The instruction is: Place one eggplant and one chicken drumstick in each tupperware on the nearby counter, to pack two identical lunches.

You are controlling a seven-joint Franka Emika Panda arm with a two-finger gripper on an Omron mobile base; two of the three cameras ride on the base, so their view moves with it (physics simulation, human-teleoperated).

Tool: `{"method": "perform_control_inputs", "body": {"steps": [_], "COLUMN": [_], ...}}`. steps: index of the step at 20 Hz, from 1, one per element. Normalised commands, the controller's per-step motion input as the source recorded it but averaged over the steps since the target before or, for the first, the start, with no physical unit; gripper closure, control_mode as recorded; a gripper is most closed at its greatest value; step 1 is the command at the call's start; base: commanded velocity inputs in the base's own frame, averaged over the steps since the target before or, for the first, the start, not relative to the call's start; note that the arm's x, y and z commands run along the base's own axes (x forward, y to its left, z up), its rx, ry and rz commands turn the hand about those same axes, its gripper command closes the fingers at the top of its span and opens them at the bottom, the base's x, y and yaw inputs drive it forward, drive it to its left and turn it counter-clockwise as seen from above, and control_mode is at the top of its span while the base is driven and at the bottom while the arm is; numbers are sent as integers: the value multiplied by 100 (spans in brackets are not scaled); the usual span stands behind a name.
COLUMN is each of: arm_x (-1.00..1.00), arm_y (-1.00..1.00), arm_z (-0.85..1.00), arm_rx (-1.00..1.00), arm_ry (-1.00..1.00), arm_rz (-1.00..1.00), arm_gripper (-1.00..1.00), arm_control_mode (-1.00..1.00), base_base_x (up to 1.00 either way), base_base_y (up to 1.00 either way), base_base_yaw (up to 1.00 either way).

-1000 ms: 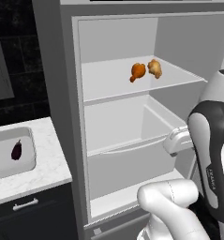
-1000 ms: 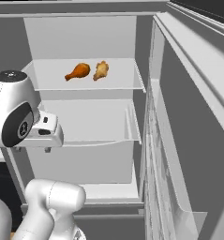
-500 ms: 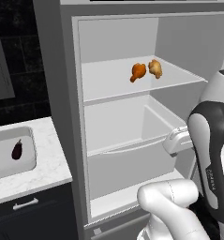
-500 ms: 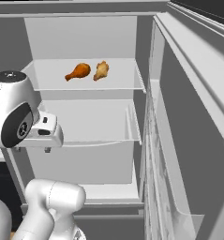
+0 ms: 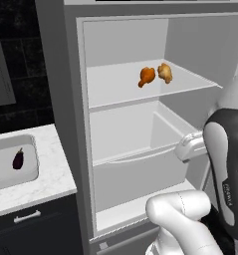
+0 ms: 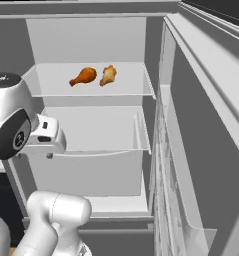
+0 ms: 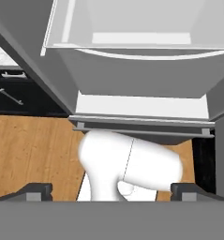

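Two chicken drumsticks lie side by side on the fridge's upper shelf, an orange-brown one (image 5: 147, 76) (image 6: 83, 76) and a paler tan one (image 5: 165, 72) (image 6: 108, 75). A dark purple eggplant (image 5: 18, 159) rests in a pale-grey tupperware (image 5: 1, 177) on the white marble counter (image 5: 51, 182) left of the fridge. My gripper (image 7: 112, 192) is open with nothing between its widely spread fingertips (image 7: 36, 191). It hangs in front of the fridge's lower drawer, well below the drumsticks, and looks down toward the floor.
The fridge stands open, its door (image 6: 191, 165) swung out to the right. A pale drawer (image 5: 140, 164) (image 7: 132, 65) juts out under the shelf. Dark cabinet fronts with silver handles (image 7: 10, 96) sit under the counter. Wooden floor (image 7: 33, 154) lies below.
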Motion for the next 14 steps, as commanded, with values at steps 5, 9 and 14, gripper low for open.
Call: {"method": "perform_control_inputs", "body": {"steps": [5,9,14], "arm_x": [0,3,76], "arm_y": [0,0,0], "arm_z": [59,59,70], "arm_rx": [-1,-1,0], "arm_ry": [-48,-54,-20], "arm_rz": [-6,-8,-22], "arm_gripper": [-100,-100,-100], "arm_control_mode": [-100,-100,-100], "base_base_x": [0,0,0], "base_base_y": [0,0,0], "base_base_yaw": [0,0,0]}}
